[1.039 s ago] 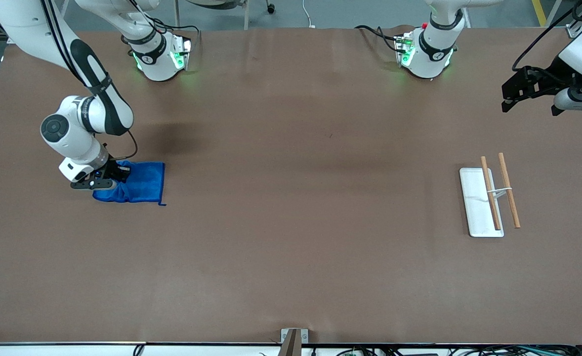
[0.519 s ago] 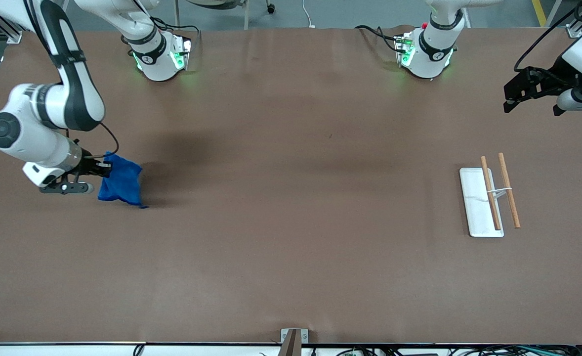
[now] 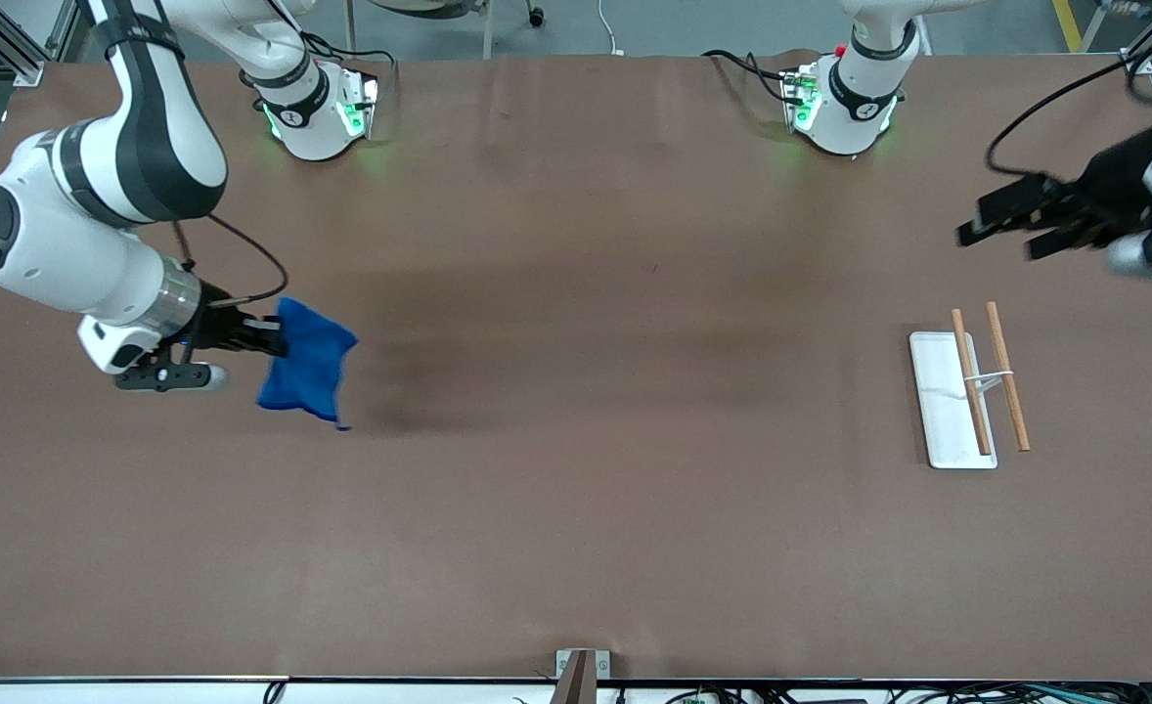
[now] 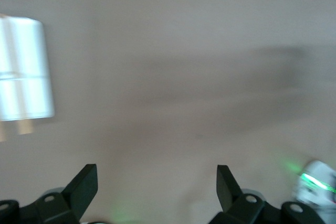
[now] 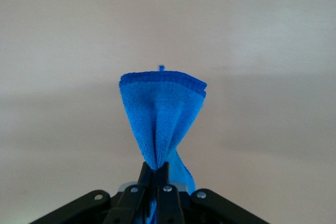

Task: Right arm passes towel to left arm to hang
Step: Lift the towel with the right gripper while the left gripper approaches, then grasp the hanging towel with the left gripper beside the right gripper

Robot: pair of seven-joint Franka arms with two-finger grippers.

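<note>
The bright blue towel (image 3: 307,360) hangs bunched from my right gripper (image 3: 275,342), which is shut on its upper edge and holds it in the air over the right arm's end of the table. In the right wrist view the towel (image 5: 160,119) fans out from the shut fingers, a short thread showing at its tip. My left gripper (image 3: 1001,223) is open and empty in the air over the left arm's end of the table, above the rack. In the left wrist view its fingers (image 4: 84,184) stand wide apart.
A white rack base (image 3: 940,396) with two wooden rods (image 3: 1007,388) lies toward the left arm's end of the table; it shows blurred in the left wrist view (image 4: 23,74). The two arm bases (image 3: 317,112) stand along the table's top edge.
My right gripper has lifted the towel off the table and carried it toward the table's middle. My left gripper has swung down and inward from the table's edge.
</note>
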